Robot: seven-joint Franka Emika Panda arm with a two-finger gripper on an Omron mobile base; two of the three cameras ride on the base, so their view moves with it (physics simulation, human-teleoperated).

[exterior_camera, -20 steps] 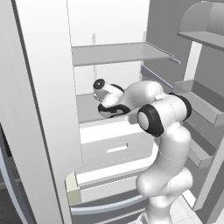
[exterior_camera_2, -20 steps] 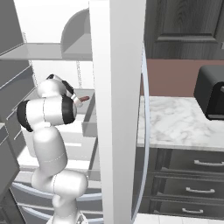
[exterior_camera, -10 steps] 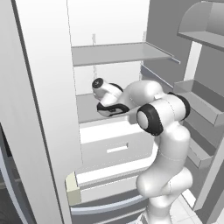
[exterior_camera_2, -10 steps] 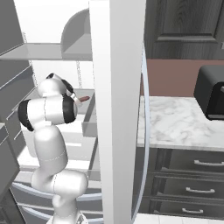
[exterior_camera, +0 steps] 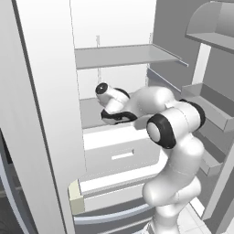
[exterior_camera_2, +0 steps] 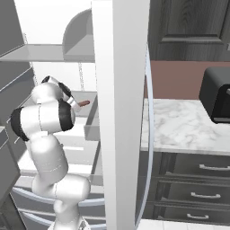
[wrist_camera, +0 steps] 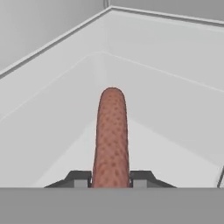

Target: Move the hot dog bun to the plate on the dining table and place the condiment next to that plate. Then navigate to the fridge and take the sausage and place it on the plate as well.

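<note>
The sausage (wrist_camera: 111,135) is a reddish-brown speckled stick lying on the light fridge shelf (wrist_camera: 166,157), reaching away from the hand toward the shelf's back corner. My gripper (wrist_camera: 111,179) is shut on the sausage's near end, one dark fingertip pressed on each side. From the right base view, the sausage's (exterior_camera_2: 84,103) tip pokes out past the hand, just left of the fridge's white wall. Seen from the left base, the hand (exterior_camera: 114,107) reaches into the fridge at the middle shelf. The hot dog bun, condiment and plate are out of view.
The fridge stands open, with an upper shelf (exterior_camera: 121,55) above the hand and drawers (exterior_camera: 121,155) below. Door bins (exterior_camera: 210,107) hang on the right. A white fridge wall (exterior_camera_2: 121,112) stands close beside the arm. A marble counter (exterior_camera_2: 184,126) carries a dark toaster (exterior_camera_2: 218,94).
The jaws have closed from open onto the sausage's near end. The arm has visibly moved.
</note>
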